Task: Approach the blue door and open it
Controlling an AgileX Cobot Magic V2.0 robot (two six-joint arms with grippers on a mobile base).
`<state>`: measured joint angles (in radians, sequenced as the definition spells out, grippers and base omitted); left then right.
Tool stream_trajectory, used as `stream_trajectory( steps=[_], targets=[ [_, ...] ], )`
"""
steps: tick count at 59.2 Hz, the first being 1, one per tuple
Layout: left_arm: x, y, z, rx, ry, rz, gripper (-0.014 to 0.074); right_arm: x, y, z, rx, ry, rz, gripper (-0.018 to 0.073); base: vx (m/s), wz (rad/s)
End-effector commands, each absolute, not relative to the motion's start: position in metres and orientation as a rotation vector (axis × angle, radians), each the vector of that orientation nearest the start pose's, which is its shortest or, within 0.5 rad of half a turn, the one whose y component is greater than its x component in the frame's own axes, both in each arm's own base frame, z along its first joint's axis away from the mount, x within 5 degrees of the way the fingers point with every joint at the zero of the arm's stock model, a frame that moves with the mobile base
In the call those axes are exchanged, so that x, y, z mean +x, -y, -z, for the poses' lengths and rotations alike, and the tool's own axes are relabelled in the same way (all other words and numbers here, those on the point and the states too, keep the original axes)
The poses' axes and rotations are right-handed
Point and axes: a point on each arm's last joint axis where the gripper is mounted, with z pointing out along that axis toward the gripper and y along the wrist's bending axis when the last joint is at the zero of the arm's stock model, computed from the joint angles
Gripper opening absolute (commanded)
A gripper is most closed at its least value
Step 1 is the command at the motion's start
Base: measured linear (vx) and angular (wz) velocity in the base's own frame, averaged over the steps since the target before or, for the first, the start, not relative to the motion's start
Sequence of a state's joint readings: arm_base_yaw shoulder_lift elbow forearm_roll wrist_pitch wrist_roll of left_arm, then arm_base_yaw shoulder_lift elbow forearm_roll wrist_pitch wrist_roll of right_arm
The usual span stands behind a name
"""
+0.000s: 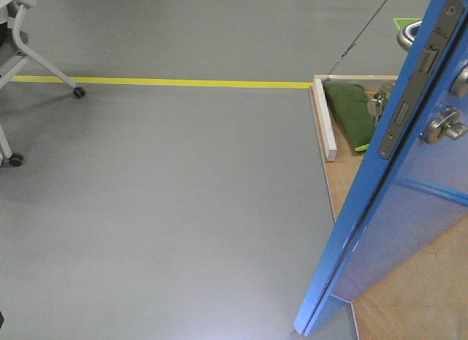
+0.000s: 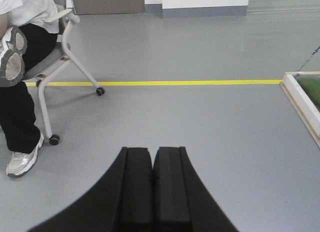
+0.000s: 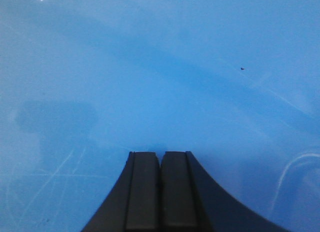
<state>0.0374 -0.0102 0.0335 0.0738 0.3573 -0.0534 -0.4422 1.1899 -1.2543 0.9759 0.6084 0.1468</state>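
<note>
The right claw (image 3: pixel 160 157) is closed on nothing, its two fingers pressed together, and it points straight at the glossy face of the blue door (image 3: pixel 150 67). It is very near the panel; whether it touches, I cannot tell. I think it is kept closed to make one blunt tip for pushing. The left claw (image 2: pixel 152 154) is also closed and empty. It hangs over the bare floor (image 2: pixel 225 132), apart from the door, probably held aside because one arm is enough.

In the front view the door stands ajar at the right, its narrow edge turned to the camera, with the edge plate (image 1: pixel 413 91), the handle (image 1: pixel 406 36) and the lock knob (image 1: pixel 444 126) in sight. It swings over a wooden platform (image 1: pixel 409 296). Behind it a green bag (image 1: pixel 349 113) lies on this platform, perhaps as a weight against tipping.

Further off, a yellow tape (image 1: pixel 161 82) crosses the floor, and a person (image 2: pixel 25 47) sits on a chair (image 2: pixel 60 57), well apart.
</note>
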Motion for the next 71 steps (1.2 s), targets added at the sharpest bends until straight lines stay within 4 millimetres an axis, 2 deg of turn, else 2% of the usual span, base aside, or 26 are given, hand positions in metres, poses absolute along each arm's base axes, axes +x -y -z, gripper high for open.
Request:
stream_trajectory(
  steps=[1,71],
  targets=[
    [0.0530,-0.0038,-0.1890,-0.034,-1.735,-0.055,0.0071,0.2438,0.0677,-0.4582,0.921,-1.501,-0.882,-0.0004,0.09,0.14],
    [0.0530,-0.0038,-0.1890,-0.034,-1.735,-0.055,0.0071,0.2438,0.0676,-0.4581,0.921,-1.502,-0.882,-0.0004,0.15,0.07]
  ],
)
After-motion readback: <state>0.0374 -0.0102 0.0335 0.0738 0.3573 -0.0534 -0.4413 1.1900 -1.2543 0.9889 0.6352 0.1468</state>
